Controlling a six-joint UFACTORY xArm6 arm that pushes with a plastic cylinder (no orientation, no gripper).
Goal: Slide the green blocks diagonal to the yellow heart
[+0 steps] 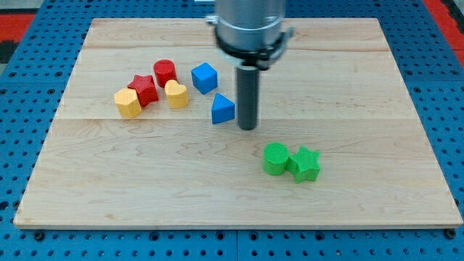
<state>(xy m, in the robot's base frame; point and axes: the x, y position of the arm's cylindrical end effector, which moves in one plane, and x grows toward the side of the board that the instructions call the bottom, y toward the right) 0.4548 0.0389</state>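
Note:
Two green blocks sit touching at the view's lower right: a green cylinder [275,159] and a green star [306,163] to its right. The yellow heart [176,93] lies at the upper left, in a cluster. My tip [248,127] rests on the board just right of the blue triangle [222,109], above and left of the green blocks, apart from them.
Around the yellow heart are a red cylinder [164,72], a red star [143,90] and a yellow hexagon [127,102]. A blue cube [204,77] lies right of the heart. The wooden board [362,87] lies on a blue pegboard.

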